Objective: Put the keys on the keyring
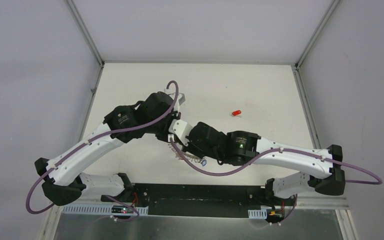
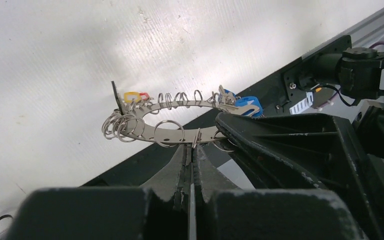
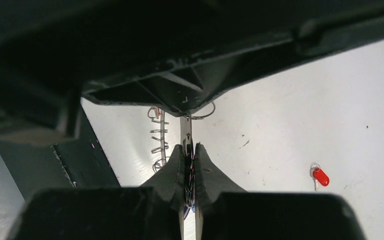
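Note:
The keyring (image 2: 170, 131), a flat grey ring with many wire loops, is held up off the table between both arms. My left gripper (image 2: 193, 147) is shut on a small wire loop at its near rim. My right gripper (image 3: 189, 148) is shut on the ring's plate (image 3: 186, 131), which shows edge-on there. One of its black fingers (image 2: 265, 132) covers the ring's right side. A blue-tagged key (image 2: 247, 105) hangs on the ring beside that finger. Yellow and red tags (image 2: 132, 96) sit at the ring's far left. A red-tagged key (image 1: 236, 113) (image 3: 320, 176) lies loose on the table.
The white table (image 1: 260, 85) is walled on three sides by grey panels. A black base rail (image 1: 200, 192) runs along its near edge. Purple cables (image 1: 172, 95) loop over both forearms, whose hands meet near the table's middle.

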### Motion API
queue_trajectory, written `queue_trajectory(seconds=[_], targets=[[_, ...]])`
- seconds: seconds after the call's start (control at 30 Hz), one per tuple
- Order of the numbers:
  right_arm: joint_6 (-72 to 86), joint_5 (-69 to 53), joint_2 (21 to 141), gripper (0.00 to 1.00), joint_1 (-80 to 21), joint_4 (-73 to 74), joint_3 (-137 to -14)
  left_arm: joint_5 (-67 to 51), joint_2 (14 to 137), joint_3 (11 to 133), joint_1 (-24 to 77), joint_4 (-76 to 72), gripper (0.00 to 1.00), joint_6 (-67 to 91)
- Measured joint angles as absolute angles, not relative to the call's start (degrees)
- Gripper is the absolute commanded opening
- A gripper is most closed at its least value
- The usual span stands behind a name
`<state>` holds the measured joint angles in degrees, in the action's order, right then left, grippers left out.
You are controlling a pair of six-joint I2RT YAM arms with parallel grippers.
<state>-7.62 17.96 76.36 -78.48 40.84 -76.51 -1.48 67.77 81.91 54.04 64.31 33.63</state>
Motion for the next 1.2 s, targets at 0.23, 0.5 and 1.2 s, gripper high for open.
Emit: queue_trajectory(seconds=[0.23, 0.5, 1.2], targets=[[-7.16, 20.67, 76.73, 0.0, -79.48, 41.1, -77.47, -0.05, 61.41, 75.42, 54.06, 57.12, 0.0, 38.09], [-4.6, 20.78, 76.69, 0.01, -79.81, 39.33, -77.43, 1.5, 50.46, 64.58, 54.06, 47.16, 0.0, 42.98], [-0.8, 3.07, 49.36, 0.65, -71.72, 13.39, -57.52, -1.83, 33.65, 46.7, 53.91, 23.33, 0.0, 24.88]])
